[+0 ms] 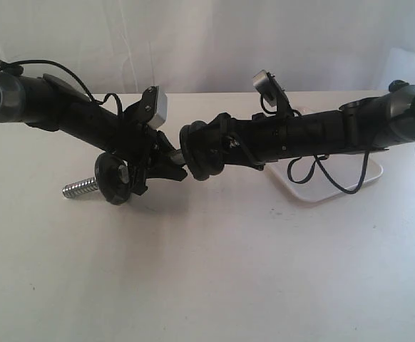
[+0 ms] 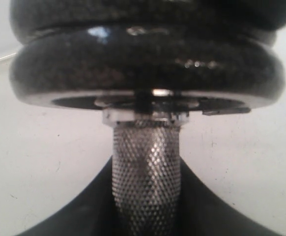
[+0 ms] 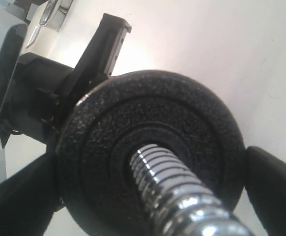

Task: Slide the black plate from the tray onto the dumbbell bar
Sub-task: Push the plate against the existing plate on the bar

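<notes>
The dumbbell bar [image 1: 81, 189] hangs above the table, its threaded end sticking out to the left. My left gripper [image 1: 150, 168] is shut on its knurled middle [image 2: 145, 167], with a dark jaw on each side. The black plate [image 3: 108, 147] sits on the bar's other threaded end [image 3: 167, 177], which passes through its centre hole. My right gripper [image 3: 148, 191] reaches across the middle, and its fingers [image 3: 273, 184] press on the plate's rim from both sides. In the left wrist view two stacked black discs [image 2: 148, 73] close off the knurled section. The white tray [image 1: 339, 187] lies on the right, partly under the right arm.
Another black disc [image 1: 113, 179] sits on the bar near its left end. The two arms meet over the middle of the white table [image 1: 214, 271]. A pale curtain [image 1: 207, 43] hangs along the back. Loose cables [image 1: 321, 174] dangle from the right arm above the tray.
</notes>
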You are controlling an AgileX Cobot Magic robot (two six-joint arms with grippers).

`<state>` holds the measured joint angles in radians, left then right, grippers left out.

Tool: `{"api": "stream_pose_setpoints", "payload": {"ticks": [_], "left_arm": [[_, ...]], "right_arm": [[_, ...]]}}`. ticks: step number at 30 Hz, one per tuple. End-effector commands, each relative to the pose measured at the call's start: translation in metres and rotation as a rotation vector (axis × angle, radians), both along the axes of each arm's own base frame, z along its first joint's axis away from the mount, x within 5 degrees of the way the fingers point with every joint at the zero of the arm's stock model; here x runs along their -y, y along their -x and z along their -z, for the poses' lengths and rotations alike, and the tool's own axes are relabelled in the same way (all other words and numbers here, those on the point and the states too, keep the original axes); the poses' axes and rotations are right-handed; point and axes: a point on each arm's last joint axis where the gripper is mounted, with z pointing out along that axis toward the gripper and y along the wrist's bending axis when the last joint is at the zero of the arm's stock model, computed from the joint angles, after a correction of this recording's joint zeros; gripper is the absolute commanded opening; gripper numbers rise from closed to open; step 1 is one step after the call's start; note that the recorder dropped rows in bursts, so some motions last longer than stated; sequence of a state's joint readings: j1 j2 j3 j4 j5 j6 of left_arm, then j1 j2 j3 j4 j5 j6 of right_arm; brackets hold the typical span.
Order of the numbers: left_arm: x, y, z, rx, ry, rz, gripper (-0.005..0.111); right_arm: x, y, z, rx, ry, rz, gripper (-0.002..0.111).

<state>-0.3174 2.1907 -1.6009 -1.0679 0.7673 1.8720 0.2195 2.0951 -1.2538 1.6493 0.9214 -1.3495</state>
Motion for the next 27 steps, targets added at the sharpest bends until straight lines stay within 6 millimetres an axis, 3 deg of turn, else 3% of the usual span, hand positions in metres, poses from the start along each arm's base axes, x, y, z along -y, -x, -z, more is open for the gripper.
{"api": "stream_pose_setpoints", "payload": {"ticks": [1,5,9,20,24,27], "left_arm": [[0.0195,-0.0072,-0.0764,-0.16,0.635,-0.204,0.0],[0.0195,-0.0072,-0.0764,-0.16,0.635,-0.204,0.0],[0.0195,-0.0072,-0.0764,-0.16,0.635,-0.204,0.0],[0.0195,-0.0072,-0.0764,-0.16,0.635,-0.204,0.0],[0.0195,-0.0072,-0.0764,-0.16,0.635,-0.204,0.0],[0.0195,-0.0072,-0.0764,-0.16,0.635,-0.204,0.0]], "right_arm": [[-0.0076,0.0008,-0.0215,0.03,-0.128,-0.013,0.052],[-0.0073,0.0001,-0.0209,0.049,-0.114,-0.012,0.067],[-0.0062,-0.0017,-0.0192,0.044,-0.096,0.011,0.09],[-0.005,-0.0042,-0.0192,0.052,-0.074,0.034,0.092],[-0.0047,-0.0063,-0.0204,0.078,-0.059,0.038,0.105],[-0.0045,-0.0068,-0.0202,0.079,-0.055,0.041,0.105]]}}
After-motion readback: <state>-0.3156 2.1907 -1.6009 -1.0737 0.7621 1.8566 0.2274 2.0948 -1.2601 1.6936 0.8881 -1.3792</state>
